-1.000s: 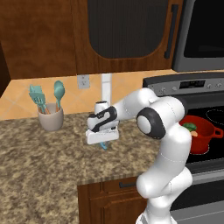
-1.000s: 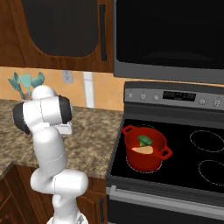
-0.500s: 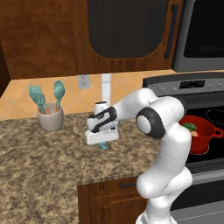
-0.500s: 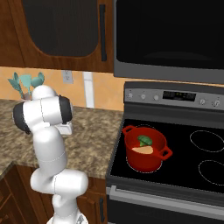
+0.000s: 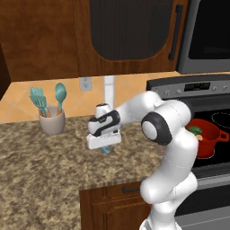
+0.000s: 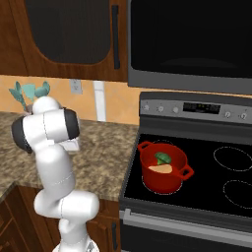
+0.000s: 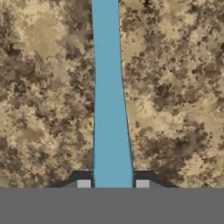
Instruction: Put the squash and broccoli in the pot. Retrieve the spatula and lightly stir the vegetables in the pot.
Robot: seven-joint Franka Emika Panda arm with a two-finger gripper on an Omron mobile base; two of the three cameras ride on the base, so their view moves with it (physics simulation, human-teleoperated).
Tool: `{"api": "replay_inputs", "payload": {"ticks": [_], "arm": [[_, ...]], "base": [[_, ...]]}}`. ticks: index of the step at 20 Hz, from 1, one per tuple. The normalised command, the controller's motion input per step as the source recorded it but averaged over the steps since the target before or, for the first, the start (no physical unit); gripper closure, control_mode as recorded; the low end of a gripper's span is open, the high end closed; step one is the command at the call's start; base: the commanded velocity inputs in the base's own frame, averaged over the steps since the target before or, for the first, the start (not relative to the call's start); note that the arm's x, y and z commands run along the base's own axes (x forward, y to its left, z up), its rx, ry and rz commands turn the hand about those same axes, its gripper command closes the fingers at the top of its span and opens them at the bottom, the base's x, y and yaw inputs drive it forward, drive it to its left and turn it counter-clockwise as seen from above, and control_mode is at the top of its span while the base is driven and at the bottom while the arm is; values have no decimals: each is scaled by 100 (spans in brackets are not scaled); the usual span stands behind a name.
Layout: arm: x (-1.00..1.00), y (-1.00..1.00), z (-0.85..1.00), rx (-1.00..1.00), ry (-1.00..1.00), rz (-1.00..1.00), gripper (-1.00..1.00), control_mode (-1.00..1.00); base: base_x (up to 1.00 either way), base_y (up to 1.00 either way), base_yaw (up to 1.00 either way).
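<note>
Your jaws have just finished closing on the spatula [image 7: 110,109], pinching its handle low over the table [image 5: 54,170], so lift and carry it to the pot [image 6: 164,168].

1. No legible text, label, brand or number can be read on anything.
2. Faint marks are seen on the stove's control panel [image 6: 202,107], too blurred to be read.
</note>
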Motion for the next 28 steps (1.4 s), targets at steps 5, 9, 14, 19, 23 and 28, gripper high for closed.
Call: {"api": "replay_inputs", "payload": {"ticks": [5,9,14,19,23,28], "arm": [[-90,-24,60,0,-10,7,100,-100],[-100,-47,86,0,-8,2,100,-100],[-100,-64,81,0,-14,3,100,-100],[-92,-54,73,1,-23,5,100,-100],[-60,-38,67,6,-33,2,100,-100],[-28,-37,68,1,-9,5,100,-100]], "base": [[0,0,0],[0,0,0],[0,0,0],[0,0,0],[0,0,0],[0,0,0]]}}
